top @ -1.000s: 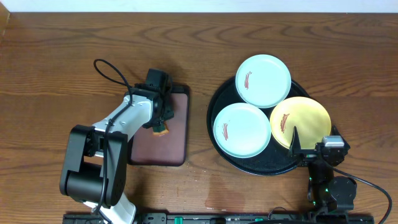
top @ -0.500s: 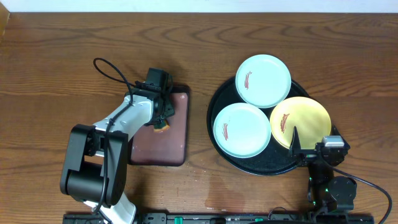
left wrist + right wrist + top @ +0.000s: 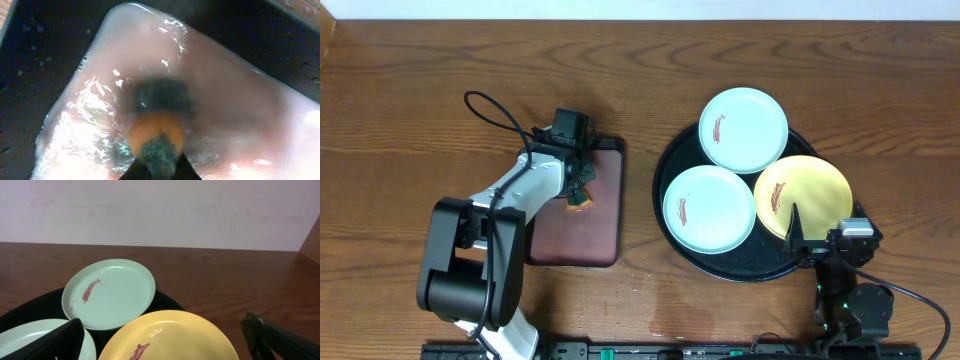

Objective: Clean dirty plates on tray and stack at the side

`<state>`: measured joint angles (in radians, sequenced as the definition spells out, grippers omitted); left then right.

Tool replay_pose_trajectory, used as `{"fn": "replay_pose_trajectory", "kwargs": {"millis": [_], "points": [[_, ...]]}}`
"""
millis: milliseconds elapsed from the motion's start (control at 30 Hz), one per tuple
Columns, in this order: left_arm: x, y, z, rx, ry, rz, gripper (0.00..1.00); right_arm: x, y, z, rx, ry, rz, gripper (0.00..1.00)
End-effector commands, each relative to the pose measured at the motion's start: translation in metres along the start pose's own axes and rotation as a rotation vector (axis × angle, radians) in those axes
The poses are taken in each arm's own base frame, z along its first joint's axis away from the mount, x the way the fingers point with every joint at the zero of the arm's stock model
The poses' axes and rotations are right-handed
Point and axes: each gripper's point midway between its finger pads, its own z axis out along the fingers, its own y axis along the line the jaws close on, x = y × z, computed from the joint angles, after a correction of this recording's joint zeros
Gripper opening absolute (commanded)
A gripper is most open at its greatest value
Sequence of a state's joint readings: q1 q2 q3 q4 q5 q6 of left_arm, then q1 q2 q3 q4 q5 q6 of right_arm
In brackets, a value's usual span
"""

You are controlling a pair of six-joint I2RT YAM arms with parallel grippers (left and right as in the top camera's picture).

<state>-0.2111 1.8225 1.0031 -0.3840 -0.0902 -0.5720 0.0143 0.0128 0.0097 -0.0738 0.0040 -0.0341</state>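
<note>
The round black tray (image 3: 740,266) holds three dirty plates: a mint plate (image 3: 743,129) at the far edge, a mint plate (image 3: 709,208) at the left and a yellow plate (image 3: 803,197) at the right, each with a reddish smear. My right gripper (image 3: 820,238) is open and empty at the tray's near right edge. In the right wrist view its fingers (image 3: 165,340) straddle the yellow plate (image 3: 170,335), with the far mint plate (image 3: 110,292) behind. My left gripper (image 3: 576,185) is shut on an orange and green sponge (image 3: 580,204), pressed onto the wet maroon tray (image 3: 90,125).
The rectangular maroon tray (image 3: 582,238) with a black rim lies left of the round tray. Its surface looks wet and glossy. Dark wood tabletop (image 3: 410,90) surrounds both trays. A wall edge runs along the far side of the table.
My left gripper has shifted slightly on the maroon tray with the sponge in it. The right arm and the plates have not moved.
</note>
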Motion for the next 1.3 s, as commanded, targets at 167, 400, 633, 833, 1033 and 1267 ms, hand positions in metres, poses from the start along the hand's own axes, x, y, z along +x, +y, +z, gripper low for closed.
{"fn": "replay_pose_trajectory", "kwargs": {"millis": [167, 400, 633, 833, 1033, 1267], "points": [[0.044, 0.018, 0.013, -0.057, 0.165, 0.019, 0.73, 0.001, -0.002, 0.000, 0.010, 0.002, -0.008, 0.99], [0.043, 0.023, -0.021, -0.062, 0.177, 0.021, 0.80, 0.002, -0.002, 0.000, 0.010, 0.002, -0.008, 0.99], [0.037, 0.020, -0.026, -0.044, 0.152, 0.017, 0.72, 0.002, -0.002, 0.000, 0.010, 0.002, -0.008, 0.99], [0.031, 0.015, -0.024, -0.021, 0.123, 0.023, 0.64, 0.002, -0.002, 0.000, 0.010, 0.002, -0.008, 0.99], [0.030, 0.013, -0.021, -0.007, 0.111, 0.098, 0.60, 0.002, -0.002, 0.000, 0.010, 0.002, -0.008, 0.99], [0.037, 0.012, -0.021, 0.012, 0.144, 0.098, 0.40, 0.002, -0.002, 0.000, 0.010, 0.002, -0.008, 0.99]]}}
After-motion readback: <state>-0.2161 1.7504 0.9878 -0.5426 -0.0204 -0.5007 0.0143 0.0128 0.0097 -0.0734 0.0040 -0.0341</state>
